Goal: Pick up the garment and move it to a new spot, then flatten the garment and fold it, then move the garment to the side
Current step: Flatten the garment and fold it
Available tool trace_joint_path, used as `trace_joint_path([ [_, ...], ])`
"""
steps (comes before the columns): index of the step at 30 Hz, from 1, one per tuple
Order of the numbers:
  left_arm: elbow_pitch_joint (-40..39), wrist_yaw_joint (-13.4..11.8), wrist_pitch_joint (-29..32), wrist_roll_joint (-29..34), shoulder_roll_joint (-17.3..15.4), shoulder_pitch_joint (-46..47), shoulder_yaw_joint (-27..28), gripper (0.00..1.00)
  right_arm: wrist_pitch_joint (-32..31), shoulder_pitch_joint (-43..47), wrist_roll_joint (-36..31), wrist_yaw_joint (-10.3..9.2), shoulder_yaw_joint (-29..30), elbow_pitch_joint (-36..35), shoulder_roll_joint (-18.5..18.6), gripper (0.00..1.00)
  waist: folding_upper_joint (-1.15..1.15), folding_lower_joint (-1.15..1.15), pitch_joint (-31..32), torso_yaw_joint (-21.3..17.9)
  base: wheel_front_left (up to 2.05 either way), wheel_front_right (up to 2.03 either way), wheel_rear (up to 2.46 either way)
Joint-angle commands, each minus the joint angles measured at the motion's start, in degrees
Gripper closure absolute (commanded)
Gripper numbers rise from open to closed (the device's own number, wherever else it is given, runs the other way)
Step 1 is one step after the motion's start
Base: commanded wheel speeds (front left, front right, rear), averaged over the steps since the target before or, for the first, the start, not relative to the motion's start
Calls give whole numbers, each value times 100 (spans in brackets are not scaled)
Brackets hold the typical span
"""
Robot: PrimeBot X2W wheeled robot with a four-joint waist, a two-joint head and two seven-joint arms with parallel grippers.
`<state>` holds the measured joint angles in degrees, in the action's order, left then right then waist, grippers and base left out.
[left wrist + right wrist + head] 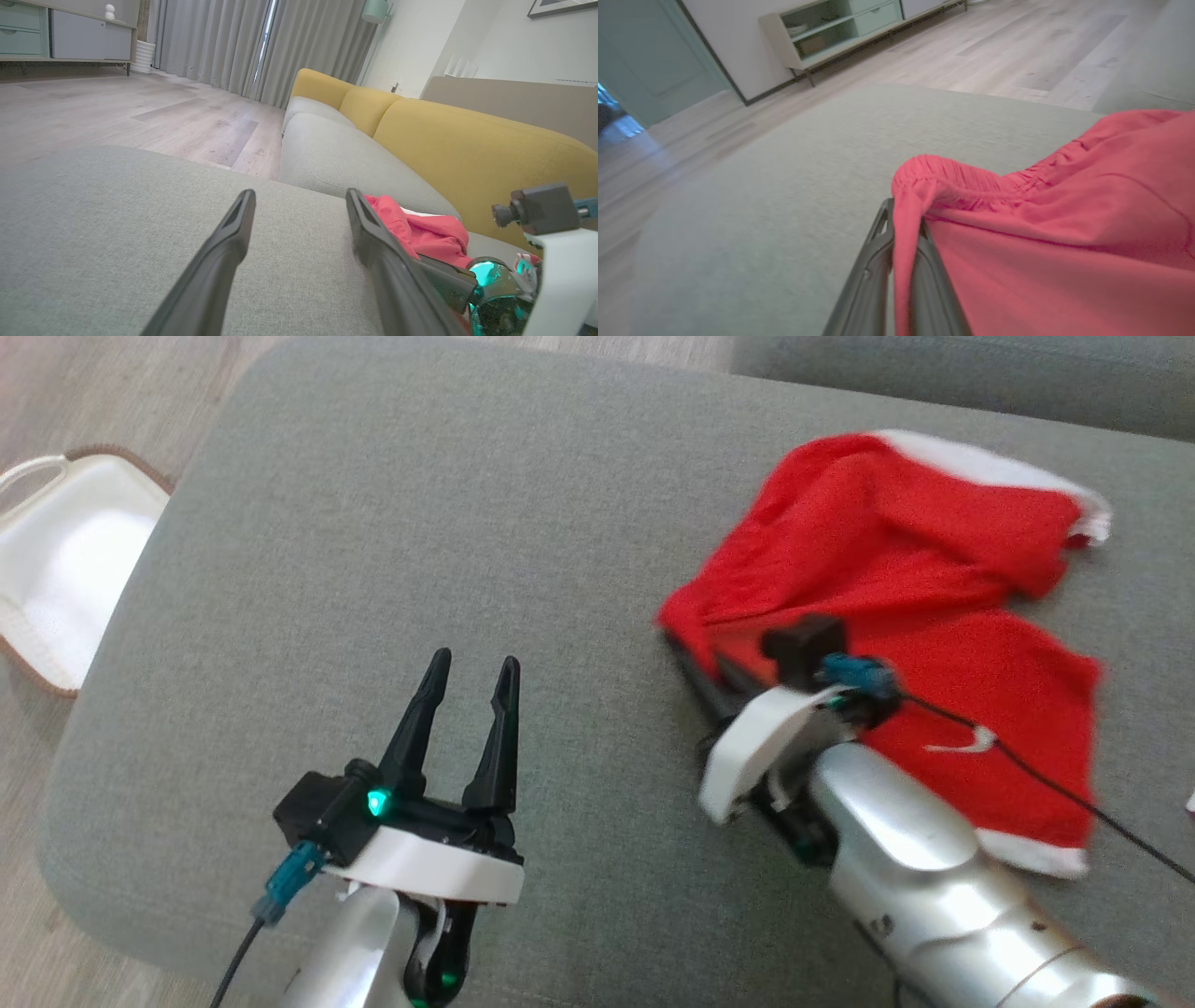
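Red garment: waistband pinched in right gripper, 2 fingers closed on it; rest lies on grey cushion; left gripper parted, empty.

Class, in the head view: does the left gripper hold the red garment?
No: the left gripper has its jaws open over the bare cushion, apart from the garment.

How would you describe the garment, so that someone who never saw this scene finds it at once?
Look at the wide grey fabric cushion; on its right part lies a crumpled red cloth garment with white hems. The right gripper is shut on its gathered waistband, and nothing else there is red.
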<state>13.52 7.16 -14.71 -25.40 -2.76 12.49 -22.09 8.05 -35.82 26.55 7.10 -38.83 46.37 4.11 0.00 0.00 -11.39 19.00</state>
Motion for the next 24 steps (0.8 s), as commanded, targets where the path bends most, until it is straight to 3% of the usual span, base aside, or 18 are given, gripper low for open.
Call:
trace_joint_path([
  [1,-145,33,-29,14,-12,157,215,0,-38,-22,439,39,-465,-442,-123,100,0,0,76,-58,0,0,0],
  [7,-147,33,-29,46,-12,98,243,0,-425,52,1838,39,-1388,-1127,-29,100,0,0,161,-129,0,0,0],
  [12,-194,33,-29,56,-12,94,231,0,-706,-114,2470,39,-1522,-858,215,100,0,0,88,-108,0,0,0],
  [24,-188,33,-29,-13,-12,162,178,0,-599,-630,2572,39,-1952,230,267,100,0,0,-77,36,0,0,0],
])
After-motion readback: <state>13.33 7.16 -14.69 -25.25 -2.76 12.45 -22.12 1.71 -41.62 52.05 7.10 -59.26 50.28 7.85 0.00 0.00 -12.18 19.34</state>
